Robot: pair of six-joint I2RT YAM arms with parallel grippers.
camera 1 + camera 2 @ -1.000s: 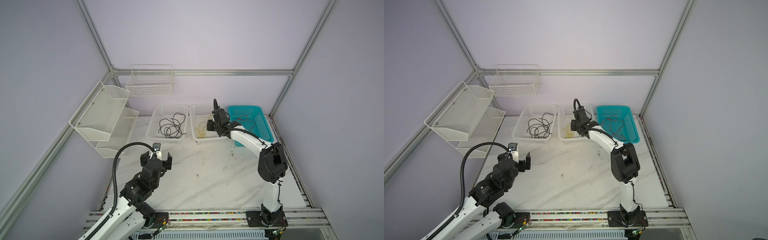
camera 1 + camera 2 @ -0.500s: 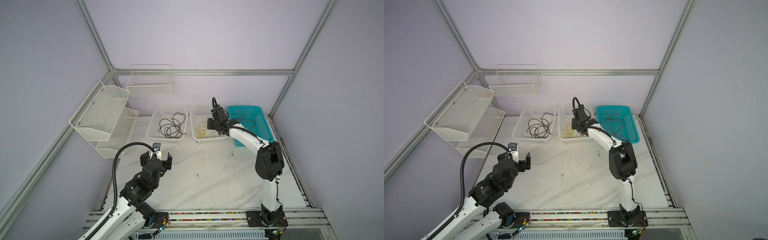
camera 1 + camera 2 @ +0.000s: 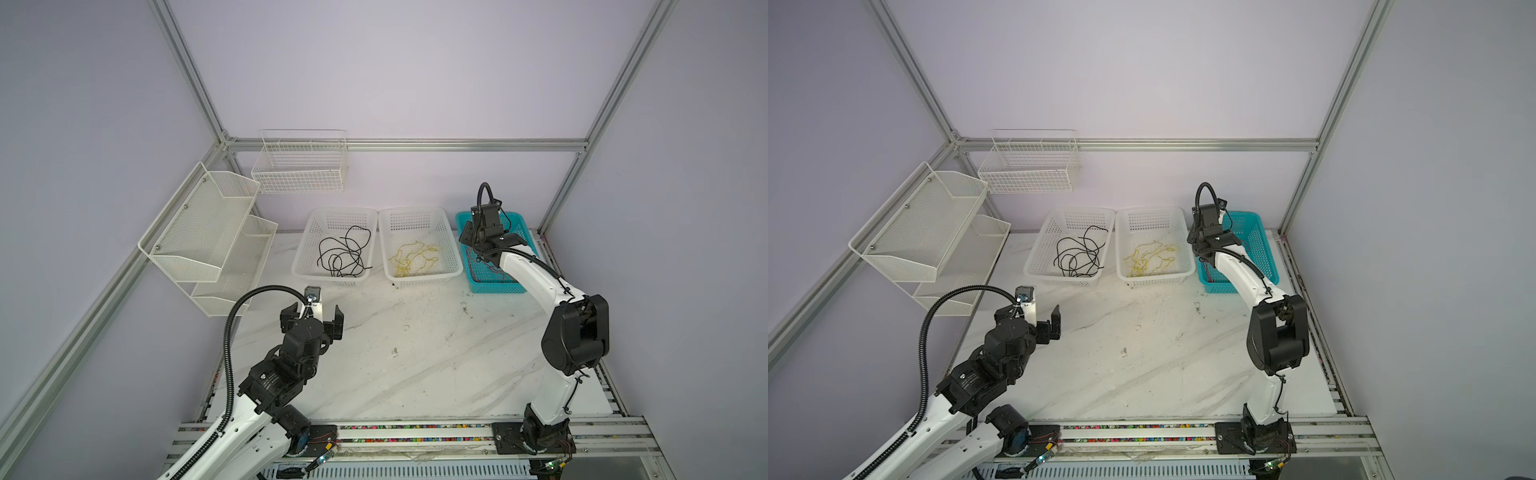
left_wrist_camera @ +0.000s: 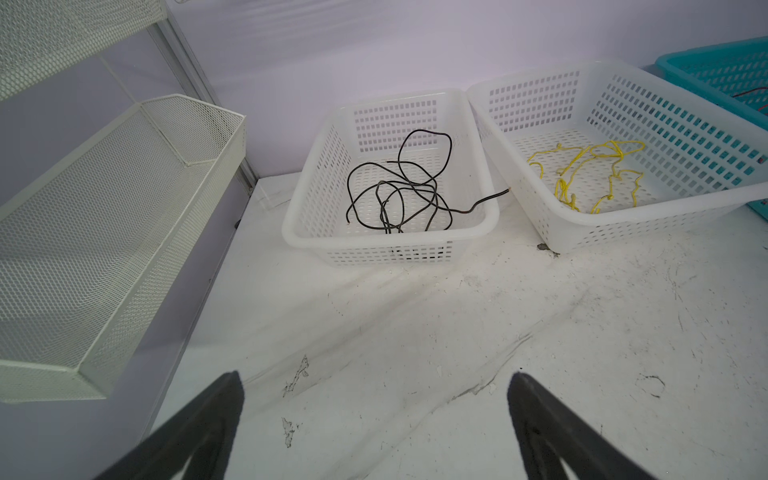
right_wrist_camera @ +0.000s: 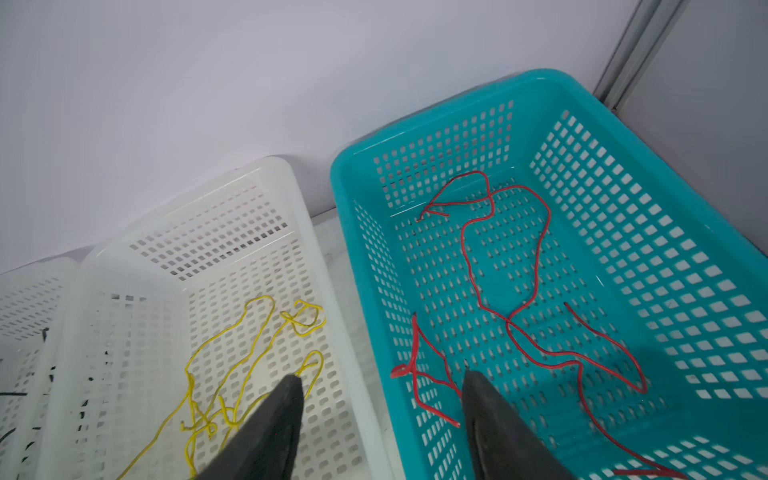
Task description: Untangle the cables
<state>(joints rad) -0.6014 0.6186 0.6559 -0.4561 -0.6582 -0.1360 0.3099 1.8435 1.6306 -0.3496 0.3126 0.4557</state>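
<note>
The cables lie sorted in three baskets at the back. A black cable [image 3: 343,257] [image 3: 1077,259] [image 4: 399,191] is coiled in the left white basket [image 3: 300,262]. The middle white basket [image 3: 454,253] [image 5: 266,174] holds a yellow cable [image 3: 413,259] [image 4: 590,174] [image 5: 249,357]. A red cable [image 5: 519,291] sprawls in the teal basket [image 3: 521,226] [image 5: 457,108]. My right gripper [image 3: 467,237] [image 5: 380,376] hangs open and empty over the rims between the middle and teal baskets. Well above the front left of the table, my left gripper [image 3: 313,316] [image 4: 376,378] stands wide open with nothing in it.
White mesh shelves [image 3: 208,232] are fixed to the left wall and a wire basket [image 3: 299,166] hangs on the back wall. The marble tabletop [image 3: 415,353] lies between the arms and the baskets. One end of the black cable sticks out over its basket's rim.
My right gripper has opened and swung right, from over the middle white basket to the edge of the teal basket. The left arm has not moved.
</note>
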